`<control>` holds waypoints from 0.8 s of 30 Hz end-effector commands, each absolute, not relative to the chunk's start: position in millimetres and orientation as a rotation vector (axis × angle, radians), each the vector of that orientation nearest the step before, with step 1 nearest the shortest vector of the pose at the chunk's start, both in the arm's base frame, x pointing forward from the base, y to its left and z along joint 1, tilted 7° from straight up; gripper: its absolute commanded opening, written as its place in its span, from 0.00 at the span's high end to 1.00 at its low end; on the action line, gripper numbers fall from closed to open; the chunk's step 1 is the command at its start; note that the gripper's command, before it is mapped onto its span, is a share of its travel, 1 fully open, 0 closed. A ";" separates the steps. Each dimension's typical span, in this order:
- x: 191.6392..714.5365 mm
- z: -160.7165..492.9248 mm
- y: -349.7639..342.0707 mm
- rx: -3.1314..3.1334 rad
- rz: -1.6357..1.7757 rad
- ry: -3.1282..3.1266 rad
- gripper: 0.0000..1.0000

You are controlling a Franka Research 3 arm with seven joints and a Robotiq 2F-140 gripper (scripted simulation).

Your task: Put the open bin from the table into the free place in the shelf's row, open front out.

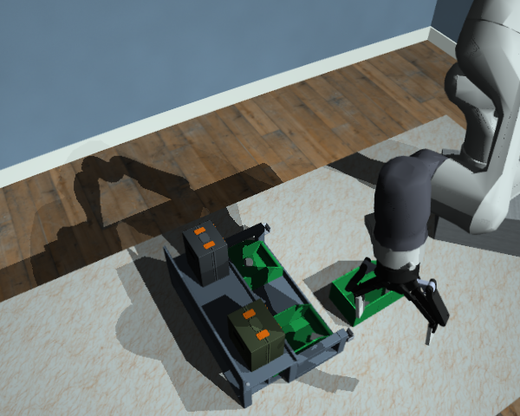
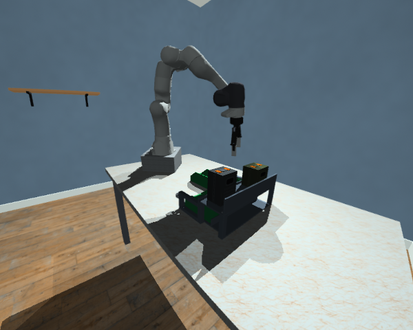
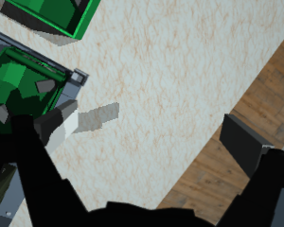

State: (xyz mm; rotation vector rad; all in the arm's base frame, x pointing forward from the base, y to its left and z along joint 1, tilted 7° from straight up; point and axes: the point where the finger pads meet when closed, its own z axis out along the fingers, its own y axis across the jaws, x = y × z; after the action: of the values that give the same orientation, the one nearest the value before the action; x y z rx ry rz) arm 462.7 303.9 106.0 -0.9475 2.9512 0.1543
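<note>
The loose green bin stands on the table in front of the shelf; my gripper partly hides it in the top view, and its contents are mostly hidden. My gripper is open and empty, high above the table, off to one side of that bin. The shelf holds a far green bin and a near green bin, with grey parts visible inside. Both look level. The free place lies between them.
A dark grey case and an olive case stand on the board behind the bin row, rising above the bins. A raised rear board runs behind them. The table edge shows at right in the wrist view.
</note>
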 end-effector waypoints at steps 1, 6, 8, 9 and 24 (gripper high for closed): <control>461.0 105.8 296.1 -0.896 0.132 2.966 0.00; 461.0 105.8 296.1 -0.896 0.132 2.966 0.00; 461.0 105.8 296.1 -0.896 0.132 2.966 0.00; 461.0 105.8 296.1 -0.896 0.132 2.966 0.00; 458.1 104.8 287.7 -0.858 0.111 2.977 0.00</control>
State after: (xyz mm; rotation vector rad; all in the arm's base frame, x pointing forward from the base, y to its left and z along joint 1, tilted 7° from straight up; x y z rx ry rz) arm 457.7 288.2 104.3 -0.8889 2.9718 0.1168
